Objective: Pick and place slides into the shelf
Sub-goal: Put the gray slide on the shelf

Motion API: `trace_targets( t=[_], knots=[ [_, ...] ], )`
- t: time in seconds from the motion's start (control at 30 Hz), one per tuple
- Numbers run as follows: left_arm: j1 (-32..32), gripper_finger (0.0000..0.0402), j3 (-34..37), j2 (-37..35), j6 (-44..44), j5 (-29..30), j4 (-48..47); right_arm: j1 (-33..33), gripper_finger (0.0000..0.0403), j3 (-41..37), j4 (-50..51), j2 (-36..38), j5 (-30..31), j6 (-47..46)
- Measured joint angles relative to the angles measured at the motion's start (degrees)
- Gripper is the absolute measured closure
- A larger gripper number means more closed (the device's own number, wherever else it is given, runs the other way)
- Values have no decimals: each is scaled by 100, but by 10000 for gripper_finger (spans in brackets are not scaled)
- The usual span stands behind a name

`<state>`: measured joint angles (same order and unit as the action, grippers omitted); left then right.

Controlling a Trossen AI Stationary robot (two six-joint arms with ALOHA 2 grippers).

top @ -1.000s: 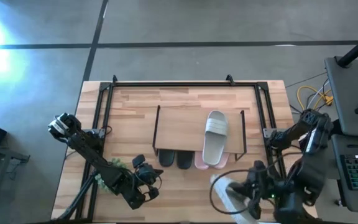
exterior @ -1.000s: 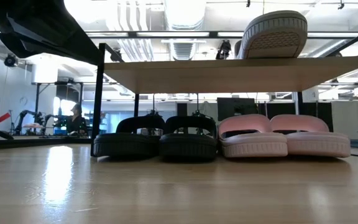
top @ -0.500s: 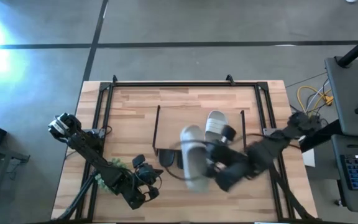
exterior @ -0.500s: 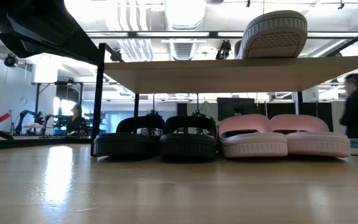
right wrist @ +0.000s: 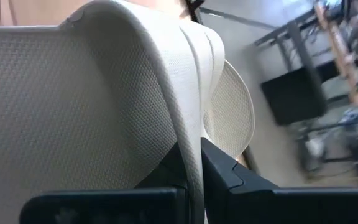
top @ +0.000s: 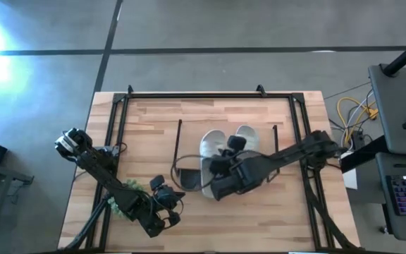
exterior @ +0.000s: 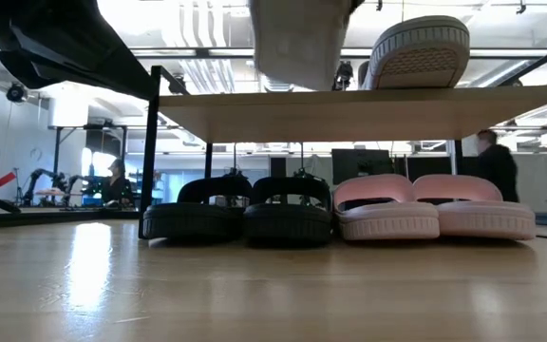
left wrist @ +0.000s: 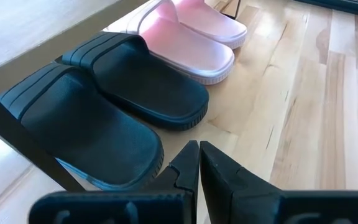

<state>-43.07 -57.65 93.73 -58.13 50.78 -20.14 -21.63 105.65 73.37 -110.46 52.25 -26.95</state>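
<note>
Carrying the last grey-beige slide over the shelf top, my right gripper is clamped on its strap. Its mate lies there already; black slides and pink slides sit underneath. Left gripper, jaws together, waits near the tabletop's front edge.

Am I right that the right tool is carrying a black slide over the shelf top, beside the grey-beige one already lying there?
Not quite: the slide pinched in the right tool is grey-beige, not black, as the high view shows. It is indeed over the shelf top, beside the grey-beige one already there.
</note>
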Motion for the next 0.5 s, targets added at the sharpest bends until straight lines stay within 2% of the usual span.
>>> trace_targets(
  t=[0.23, 0.5],
  knots=[
    [0, 402, 0, 0, 2, 0, -51, 42, 390, -4, 560, -468, 171, -16],
    [0, 402, 0, 0, 4, 0, -51, 106, 390, -4, 570, -285, 134, -429]
  ],
)
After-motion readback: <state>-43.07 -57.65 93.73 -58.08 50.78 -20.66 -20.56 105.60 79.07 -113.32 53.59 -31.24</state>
